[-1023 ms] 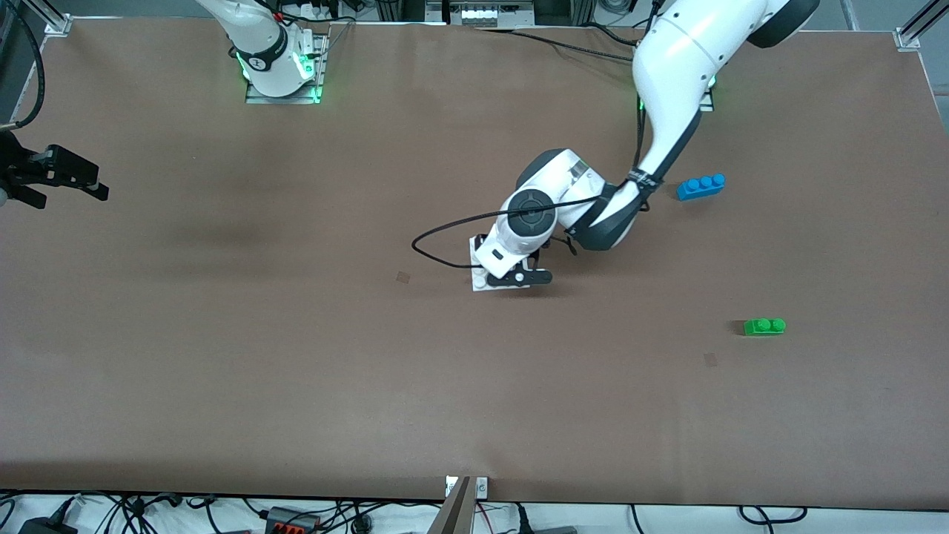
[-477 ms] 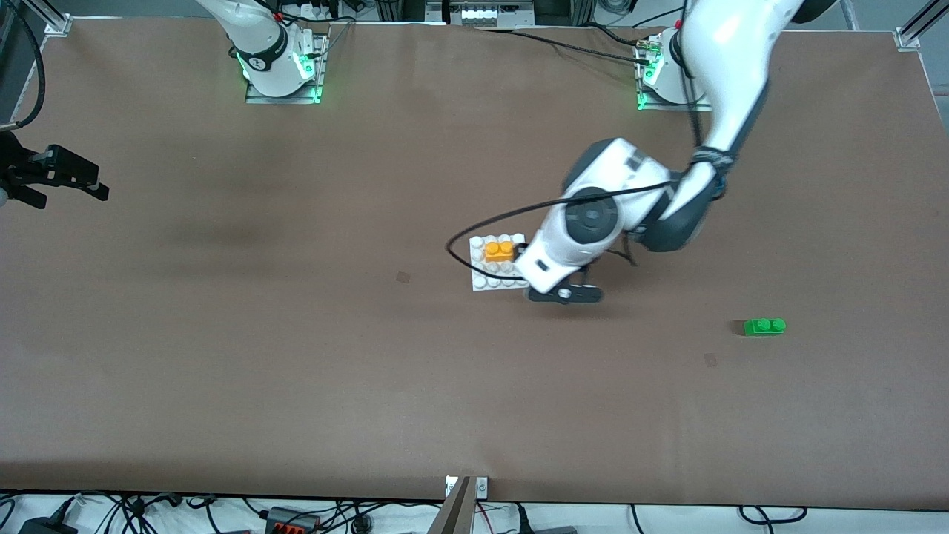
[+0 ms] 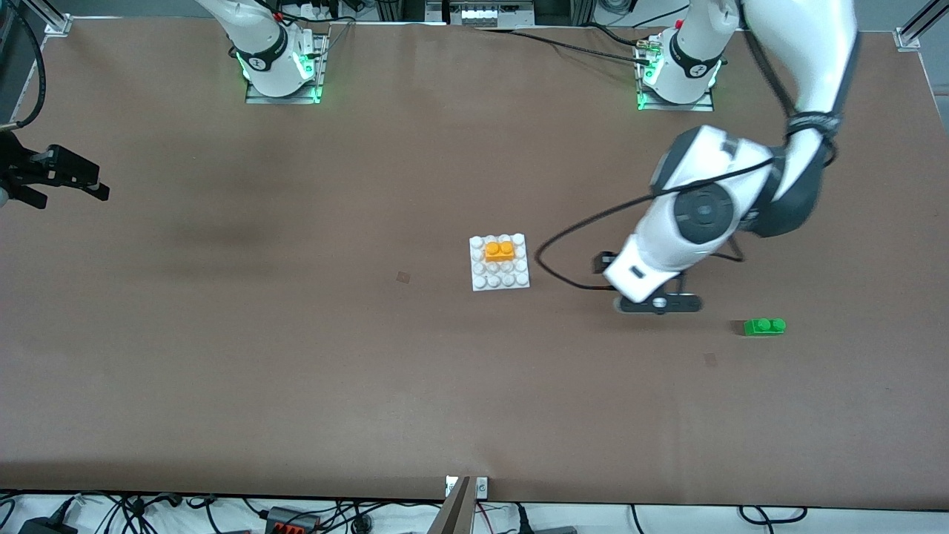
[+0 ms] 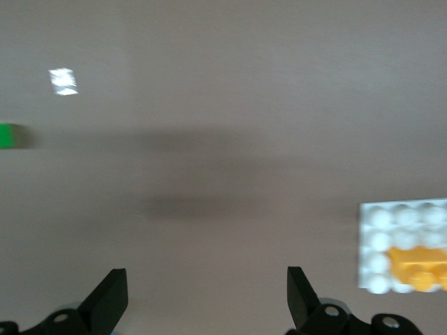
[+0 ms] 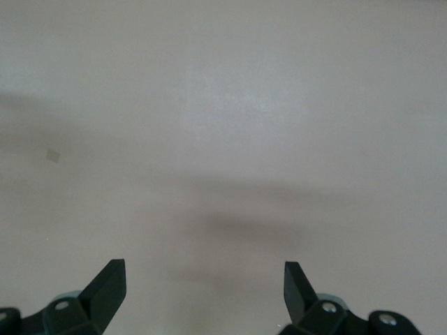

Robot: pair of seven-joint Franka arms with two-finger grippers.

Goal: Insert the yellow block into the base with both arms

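Observation:
The yellow block [image 3: 500, 251] sits on the white studded base [image 3: 501, 279] in the middle of the table, on the rows of studs farther from the front camera. Both also show in the left wrist view, the base [image 4: 380, 227] with the yellow block [image 4: 418, 262] on it. My left gripper [image 3: 658, 304] hangs open and empty over bare table between the base and a green brick [image 3: 764, 326]; its fingers [image 4: 112, 296] stand wide apart. My right gripper [image 3: 93, 182] waits open over the right arm's end of the table, holding nothing [image 5: 204, 286].
The green two-stud brick [image 4: 7, 136] lies toward the left arm's end, nearer the front camera than the base. The left arm's black cable [image 3: 571, 245] loops over the table beside the base. Brown tabletop surrounds the base.
The left arm has swung away from the base toward its own end of the table, uncovering the yellow block on the base. The right arm has not moved.

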